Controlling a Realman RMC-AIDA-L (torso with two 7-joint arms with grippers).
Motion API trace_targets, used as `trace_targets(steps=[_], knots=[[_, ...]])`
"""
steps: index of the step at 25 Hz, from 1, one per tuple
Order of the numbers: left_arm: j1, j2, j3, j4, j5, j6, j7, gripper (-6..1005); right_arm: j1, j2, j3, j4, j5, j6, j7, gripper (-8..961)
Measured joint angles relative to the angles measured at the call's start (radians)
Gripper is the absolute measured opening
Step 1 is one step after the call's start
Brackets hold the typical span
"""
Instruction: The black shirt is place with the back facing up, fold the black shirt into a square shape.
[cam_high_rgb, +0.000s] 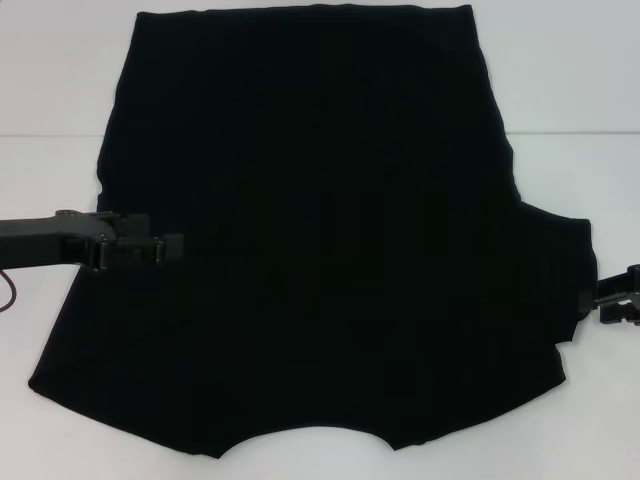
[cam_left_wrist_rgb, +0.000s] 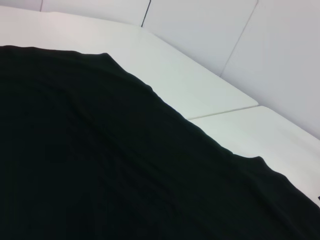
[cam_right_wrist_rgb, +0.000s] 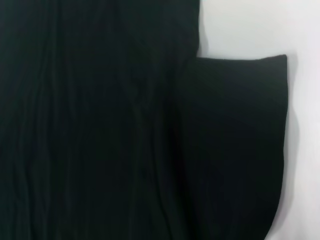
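Observation:
The black shirt (cam_high_rgb: 320, 230) lies flat on the white table (cam_high_rgb: 50, 80), plain side up, with its curved neckline at the near edge and its hem at the far edge. No lettering shows. My left gripper (cam_high_rgb: 170, 247) reaches in from the left and sits over the shirt's left side, about level with the sleeve. My right gripper (cam_high_rgb: 608, 303) is at the far right, just by the edge of the right sleeve (cam_high_rgb: 565, 285). The left wrist view shows the shirt's (cam_left_wrist_rgb: 100, 165) edge on the table. The right wrist view shows the shirt's (cam_right_wrist_rgb: 100, 125) body and the right sleeve (cam_right_wrist_rgb: 240, 140) lying flat.
A seam (cam_high_rgb: 50, 135) crosses the white table behind the shirt's middle. Bare table shows left and right of the shirt (cam_high_rgb: 590, 90). White wall panels (cam_left_wrist_rgb: 260, 45) stand beyond the table in the left wrist view.

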Motion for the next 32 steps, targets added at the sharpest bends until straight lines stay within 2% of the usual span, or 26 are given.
trace_targets(steps=[23, 28, 32], knots=[[-0.006, -0.007, 0.0, 0.0, 0.0, -0.051, 0.005, 793, 0.027, 0.017, -0.003, 0.06, 0.0, 0.085, 0.061, 438], [-0.01, -0.008, 0.0, 0.001, 0.0, -0.054, 0.007, 792, 0.029, 0.018, -0.007, 0.06, -0.001, 0.085, 0.058, 269], [-0.01, -0.008, 0.0, 0.005, 0.0, -0.059, 0.008, 792, 0.027, 0.018, -0.008, 0.059, -0.002, 0.084, 0.053, 61]])
